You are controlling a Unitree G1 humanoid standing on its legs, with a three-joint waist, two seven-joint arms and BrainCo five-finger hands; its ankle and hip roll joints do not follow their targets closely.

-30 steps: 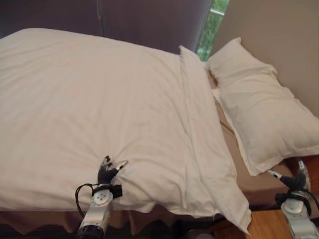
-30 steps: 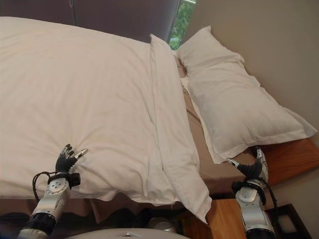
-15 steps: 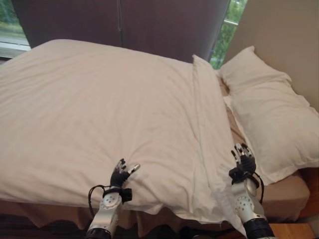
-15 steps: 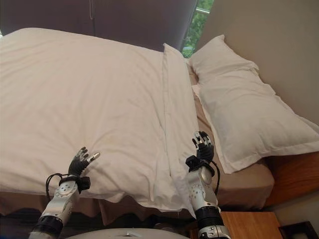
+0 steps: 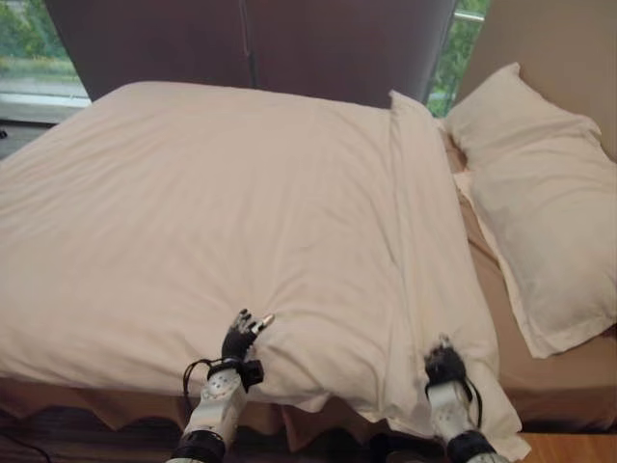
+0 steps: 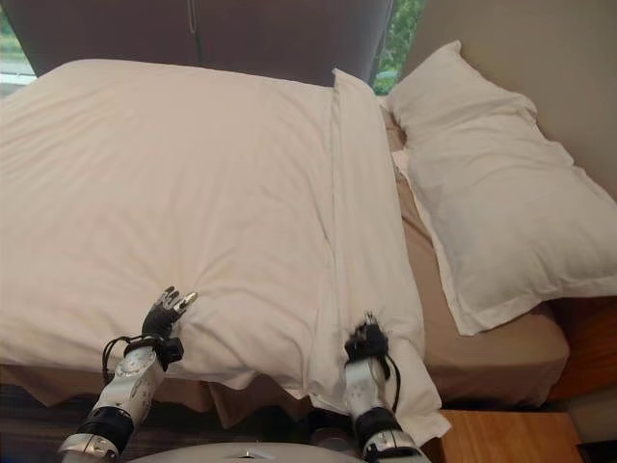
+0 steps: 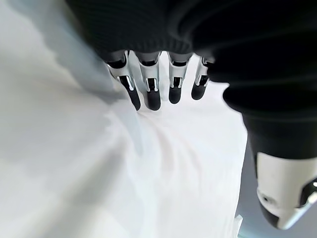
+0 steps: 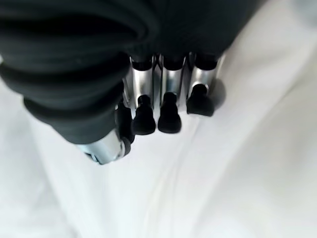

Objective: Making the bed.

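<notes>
A white duvet (image 5: 241,193) covers most of the bed, with a folded band (image 5: 424,241) along its head end. My left hand (image 5: 241,338) rests near the duvet's near edge, fingers (image 7: 151,94) straight over the white cloth and thumb apart, so it is open. My right hand (image 6: 366,342) sits on the folded band near the near corner. In the right wrist view its fingers (image 8: 168,116) curl down onto the cloth with the thumb close beside them. Two white pillows (image 5: 549,222) lie at the head, on the right.
A brown sheet (image 5: 540,386) shows between the duvet and the pillows. Dark curtains (image 5: 289,48) hang beyond the bed, with a window (image 5: 39,58) at the far left. A wooden nightstand (image 6: 501,439) stands at the near right corner.
The camera has shifted. My right hand has come down from raised with spread fingers onto the duvet's folded band, and its fingers have curled. The left hand has stayed by the near edge.
</notes>
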